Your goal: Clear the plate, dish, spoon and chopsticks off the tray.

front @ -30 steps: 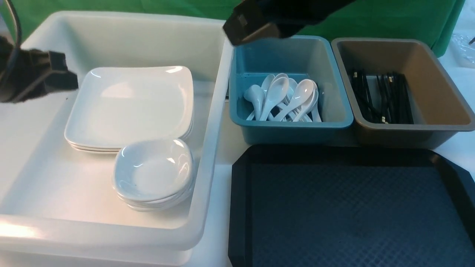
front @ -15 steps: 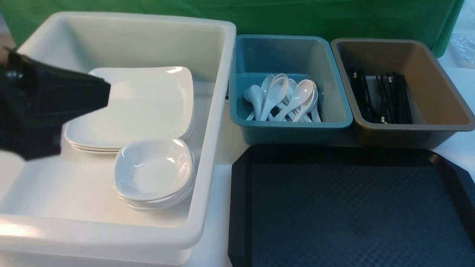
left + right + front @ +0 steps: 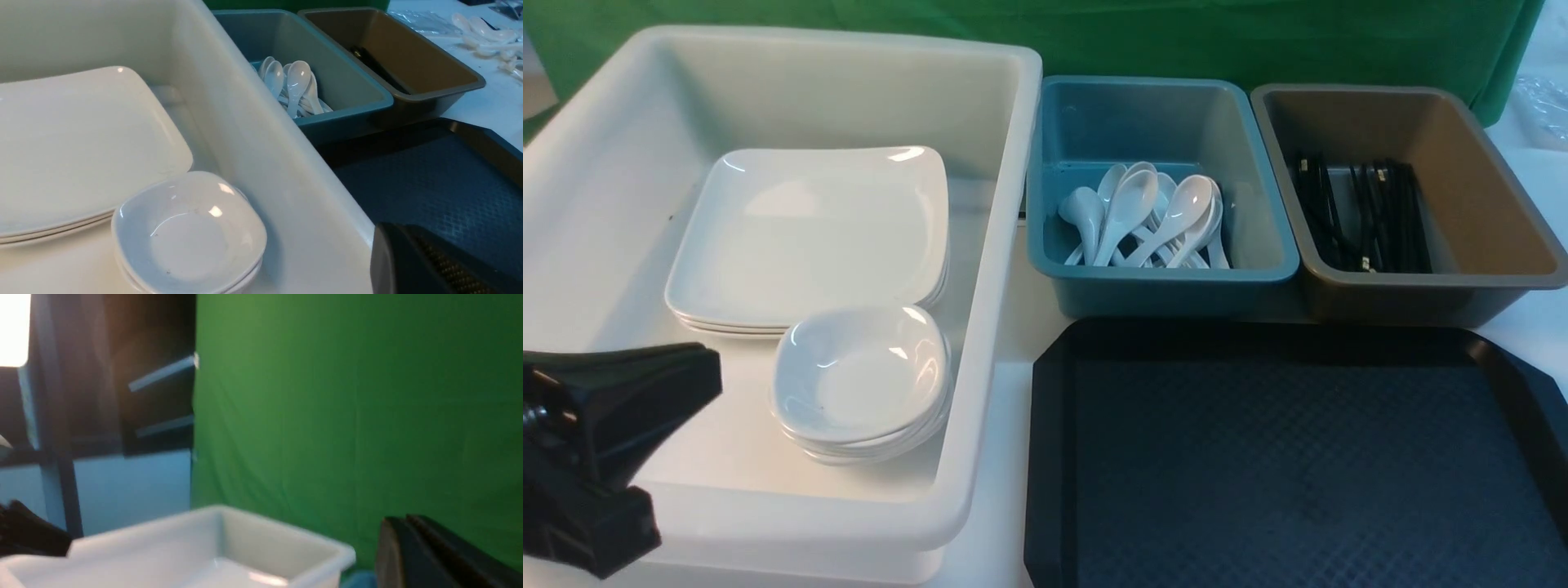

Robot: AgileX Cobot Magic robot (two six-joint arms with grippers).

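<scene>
Moved level to tub corner: left claw (image 3: 645,392), shut, holding nothing. Right claw (image 3: 429,555) gone from front view, shut. Tray (image 3: 1290,457) bare. Could bump tub (image 3: 980,343) rim.

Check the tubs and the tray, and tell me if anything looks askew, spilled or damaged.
Nothing stands out. The square plates and small dishes sit in neat stacks in the white tub, the spoons lie in the teal tub, the chopsticks in the brown-grey tub, and the black tray is bare.
</scene>
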